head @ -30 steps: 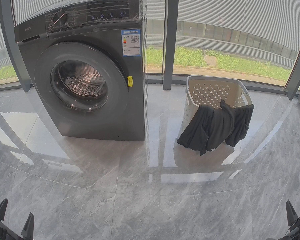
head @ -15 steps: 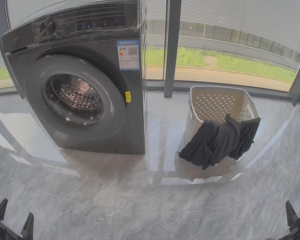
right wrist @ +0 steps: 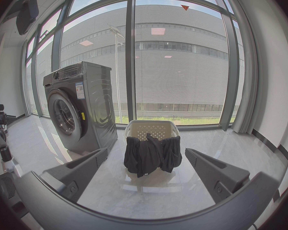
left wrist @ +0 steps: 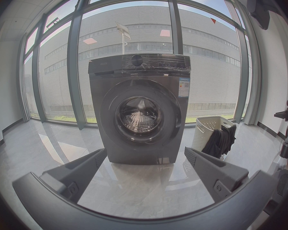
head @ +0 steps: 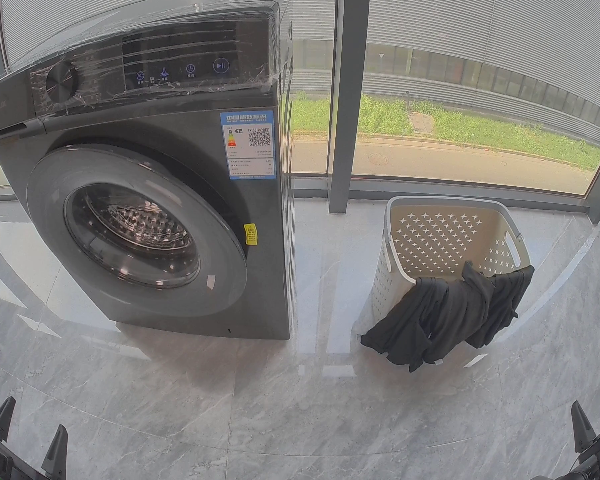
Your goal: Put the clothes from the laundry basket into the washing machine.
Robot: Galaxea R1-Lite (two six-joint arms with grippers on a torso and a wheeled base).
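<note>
washing machine (head: 180, 168): left edge cropped | laundry basket (head: 440, 235): inside bottom hidden behind clothes (head: 447, 315)

The washing machine (head: 153, 188) is finished in dark grey and marked with a blue-and-white label (head: 249, 145) and a yellow sticker (head: 250, 234). The laundry basket (head: 440, 238) is coloured cream and pierced with a pattern of stars. The clothes (head: 447, 315) are seen in black. The floor (head: 280, 401) is veined in pale grey, like marble. The left tool (head: 33, 416) and right tool (head: 595, 395) are seen in dark grey.

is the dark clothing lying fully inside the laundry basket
No, the dark clothing is draped over the near rim of the laundry basket and hangs down its outer wall.
</note>
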